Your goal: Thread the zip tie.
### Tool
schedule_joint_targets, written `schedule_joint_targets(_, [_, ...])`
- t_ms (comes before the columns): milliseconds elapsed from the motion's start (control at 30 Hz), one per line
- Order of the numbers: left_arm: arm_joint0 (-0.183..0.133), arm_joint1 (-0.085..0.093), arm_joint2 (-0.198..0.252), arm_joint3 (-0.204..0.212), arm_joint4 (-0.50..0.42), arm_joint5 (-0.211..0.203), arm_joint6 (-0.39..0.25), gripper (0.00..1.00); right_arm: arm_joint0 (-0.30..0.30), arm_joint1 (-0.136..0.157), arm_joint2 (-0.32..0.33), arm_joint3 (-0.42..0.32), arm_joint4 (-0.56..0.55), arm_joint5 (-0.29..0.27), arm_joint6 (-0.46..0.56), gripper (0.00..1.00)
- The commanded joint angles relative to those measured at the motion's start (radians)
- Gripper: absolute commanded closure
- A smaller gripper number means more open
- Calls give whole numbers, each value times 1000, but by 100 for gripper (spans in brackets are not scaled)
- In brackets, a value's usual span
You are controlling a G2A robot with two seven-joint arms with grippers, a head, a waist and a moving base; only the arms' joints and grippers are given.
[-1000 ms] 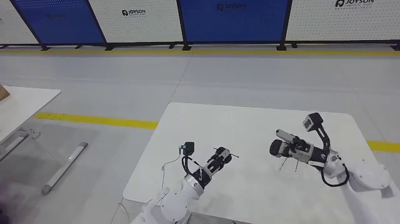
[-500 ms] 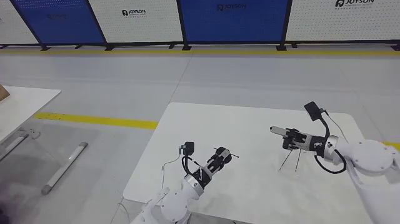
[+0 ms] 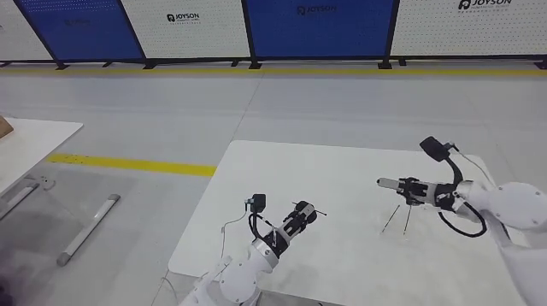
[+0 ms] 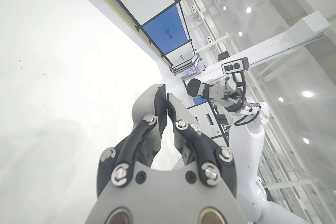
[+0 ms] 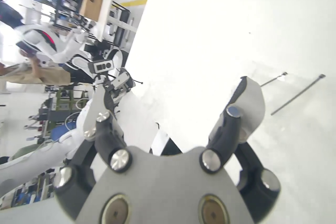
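Nearest, toward 7 o'clock on the white counter, the left gripper points to about 2 o'clock. In its wrist view the jaws are pressed together, pad against pad. From above, a thin black zip tie is held at their tip and sticks out to either side.

Over at 4 o'clock on the counter two more ties lie flat, side by side and not touching. The first loose zip tie runs roughly 1 to 7 o'clock, and the second loose zip tie nearly 12 to 6.

Just at 12 o'clock of them the right gripper points to 9 o'clock. Its jaws are spread wide with nothing between them, and both loose ties sit clear of them.

Beyond the counter's far edge a yellow floor line runs across, and farthest off stand blue and white pegboard panels
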Motion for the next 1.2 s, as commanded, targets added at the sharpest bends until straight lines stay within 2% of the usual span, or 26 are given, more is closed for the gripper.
schedule_joint_targets(0, [0, 0, 0, 0, 0, 0, 0, 100, 52, -6, -46, 34, -39, 30, 35, 0])
schedule_joint_targets(133, [0, 0, 0, 0, 0, 0, 0, 100, 166, -36, -177, 174, -66, 82, 90, 0])
schedule_joint_targets(200, [0, 0, 0, 0, 0, 0, 0, 100, 226, -62, -251, 266, -72, 96, 56, 0])
schedule_joint_targets(267, [0, 0, 0, 0, 0, 0, 0, 100, 277, -86, -315, 343, -107, 138, 5, 0])
schedule_joint_targets(300, [0, 0, 0, 0, 0, 0, 0, 100, 291, -95, -335, 358, -114, 149, -17, 0])
schedule_joint_targets(733, [0, 0, 0, 0, 0, 0, 0, 100, 291, -95, -335, 358, -114, 149, -17, 0])
schedule_joint_targets(800, [0, 0, 0, 0, 0, 0, 0, 100, 279, -94, -337, 355, -118, 122, -24, 0])
schedule_joint_targets(933, [0, 0, 0, 0, 0, 0, 0, 100, 286, -81, -323, 347, -149, 79, 54, 0])
schedule_joint_targets(1100, [0, 0, 0, 0, 0, 0, 0, 100, 283, -62, -320, 297, -227, 110, 179, 0])
schedule_joint_targets(1167, [0, 0, 0, 0, 0, 0, 0, 100, 277, -58, -329, 276, -247, 108, 190, 0])
